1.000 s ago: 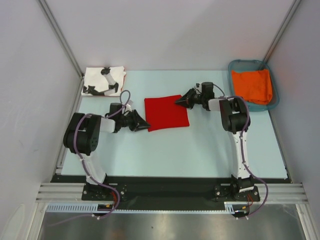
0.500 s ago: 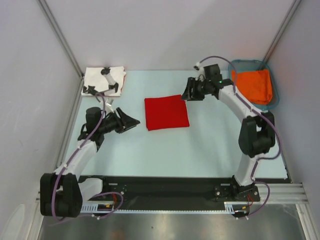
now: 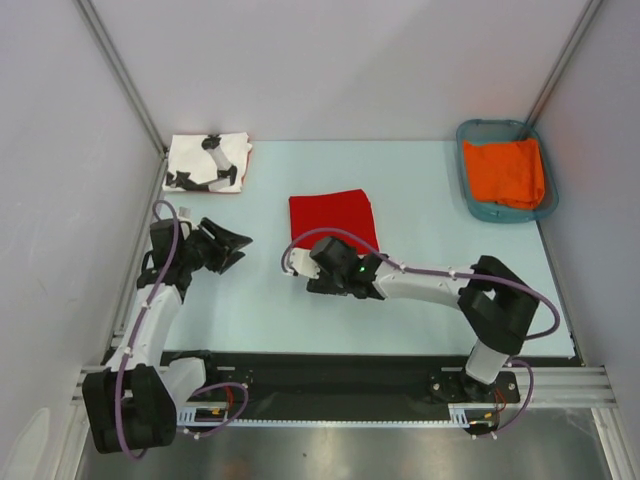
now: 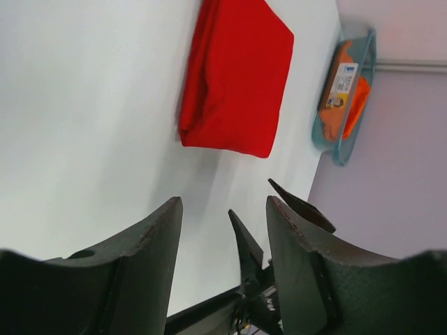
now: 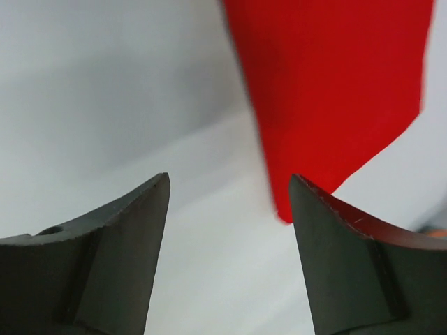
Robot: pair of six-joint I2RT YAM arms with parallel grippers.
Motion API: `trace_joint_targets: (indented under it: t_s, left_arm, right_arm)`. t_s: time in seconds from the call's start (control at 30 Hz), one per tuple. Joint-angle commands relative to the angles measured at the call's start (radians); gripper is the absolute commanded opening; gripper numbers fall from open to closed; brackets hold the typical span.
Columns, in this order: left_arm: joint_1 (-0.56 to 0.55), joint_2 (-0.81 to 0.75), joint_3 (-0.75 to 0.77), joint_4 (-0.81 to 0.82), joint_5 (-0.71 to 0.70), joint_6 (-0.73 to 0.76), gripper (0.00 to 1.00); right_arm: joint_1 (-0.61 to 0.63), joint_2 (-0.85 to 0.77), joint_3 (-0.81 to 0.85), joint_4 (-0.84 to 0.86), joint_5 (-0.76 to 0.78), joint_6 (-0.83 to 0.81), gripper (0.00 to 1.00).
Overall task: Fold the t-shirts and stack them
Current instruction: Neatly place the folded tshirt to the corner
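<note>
The red t-shirt [image 3: 333, 213] lies folded into a square at mid-table; it also shows in the left wrist view [image 4: 236, 84] and the right wrist view [image 5: 335, 91]. The white t-shirt [image 3: 207, 162] with black shapes lies folded at the far left corner. My left gripper [image 3: 236, 244] [image 4: 223, 206] hovers left of the red t-shirt, open and empty. My right gripper [image 3: 318, 262] [image 5: 229, 180] hangs by the red t-shirt's near edge, open wide, with only bare table between its fingers.
A teal basket [image 3: 495, 123] [image 4: 334, 143] stands at the far right and holds an orange cloth [image 3: 506, 170]. The right forearm stretches low across the table in front of the red t-shirt. Grey walls close in the left, far and right sides.
Both grippers opened and left the red t-shirt's edges. The left one drew back to the left. The right one swung from the far right corner round to the near edge.
</note>
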Motion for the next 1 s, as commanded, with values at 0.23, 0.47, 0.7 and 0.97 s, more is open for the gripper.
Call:
trace_joint_targets:
  t_s: [0.23, 0.47, 0.7, 0.97]
  left_arm:
    - [0.096, 0.041, 0.077, -0.097, -0.021, -0.066, 0.60]
    - [0.131, 0.168, 0.166, -0.152, 0.036, 0.089, 0.63]
    - [0.165, 0.267, 0.169, -0.024, 0.182, 0.124, 0.74]
    - [0.145, 0.423, 0.226, 0.154, 0.289, 0.153, 0.88]
  right_arm:
    - [0.080, 0.283, 0.122, 0.271, 0.134, -0.397, 0.70]
    - [0.079, 0.398, 0.231, 0.273, 0.145, -0.428, 0.63]
    - [0.056, 0.437, 0.263, 0.262, 0.087, -0.434, 0.46]
    - [0.027, 0.426, 0.312, 0.207, 0.070, -0.417, 0.01]
